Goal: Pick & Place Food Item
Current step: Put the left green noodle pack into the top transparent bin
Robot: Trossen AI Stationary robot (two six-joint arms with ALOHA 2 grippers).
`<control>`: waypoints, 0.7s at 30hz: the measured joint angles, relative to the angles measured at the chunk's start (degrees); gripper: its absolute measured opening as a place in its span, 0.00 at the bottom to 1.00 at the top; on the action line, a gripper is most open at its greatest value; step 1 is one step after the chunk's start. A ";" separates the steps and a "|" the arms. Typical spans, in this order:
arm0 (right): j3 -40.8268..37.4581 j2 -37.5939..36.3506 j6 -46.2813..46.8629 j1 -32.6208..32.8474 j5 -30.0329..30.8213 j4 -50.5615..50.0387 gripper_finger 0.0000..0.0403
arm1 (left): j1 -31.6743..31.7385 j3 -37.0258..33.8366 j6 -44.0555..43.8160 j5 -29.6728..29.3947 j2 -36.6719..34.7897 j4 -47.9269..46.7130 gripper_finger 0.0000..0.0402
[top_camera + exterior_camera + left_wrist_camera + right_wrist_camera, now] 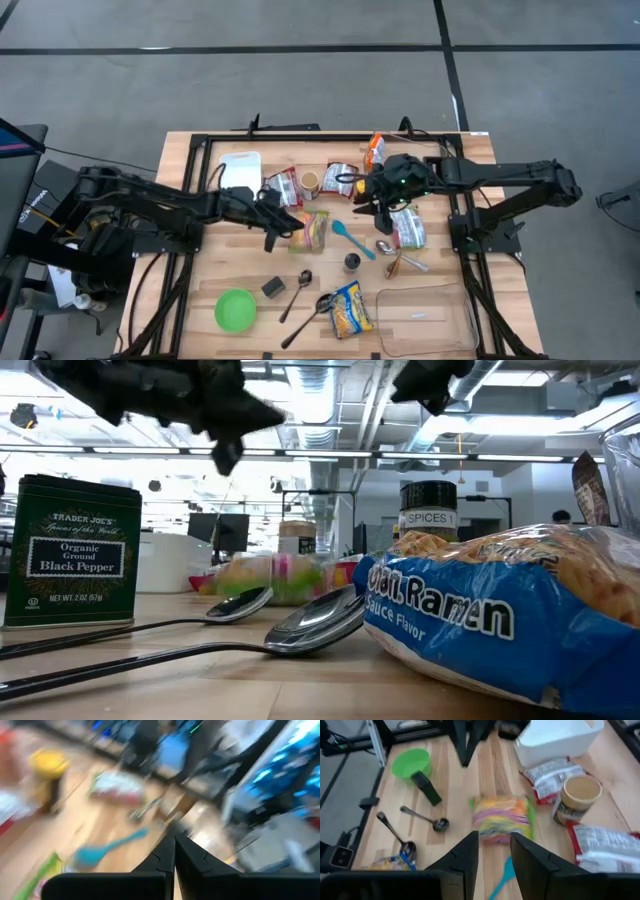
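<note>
Nearest the low camera, one blue ramen packet point(490, 615) was seen on the counter point(250, 335), with two spoons point(315, 622) lying beside it and one black pepper tin point(70, 552) standing upright off to the side. Behind the ramen one spice jar point(428, 512) was made out. From above, one green bowl point(235, 310) was found at the near edge, left of the spoons, and one clear tray point(425, 318) at the near right corner.

In the middle of the counter lay one multicoloured food bag point(312, 230), with one blue spatula point(352, 240) just beside it. The left gripper point(290, 224) was held clenched over the bag's left edge, nothing between its fingers; it did not touch the bag. The right gripper point(372, 200) hung above the counter right of the bag, its fingers point(465, 857) parted by a narrow gap and empty.

Farther back, three red-and-white packets were counted: one point(283, 187) near the left gripper, one point(342, 177) under the right arm, one point(409, 229) to the right. One brown cup point(310, 181) stood between the first two. At the far side one white tub point(240, 169) and one orange bag point(375, 150) were noted.
</note>
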 joint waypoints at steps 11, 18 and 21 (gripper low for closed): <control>0.07 5.76 6.89 -0.46 -0.18 0.62 0.27 | -1.29 -0.09 -13.90 -5.59 -9.28 -23.88 0.00; 0.03 8.56 7.90 -0.33 -0.61 0.70 0.27 | -2.63 -0.11 -14.53 -2.91 -5.59 -25.59 0.00; 0.09 8.64 8.15 -0.38 -0.61 0.58 0.27 | -4.01 -0.09 -10.84 -2.93 -3.24 -26.00 0.00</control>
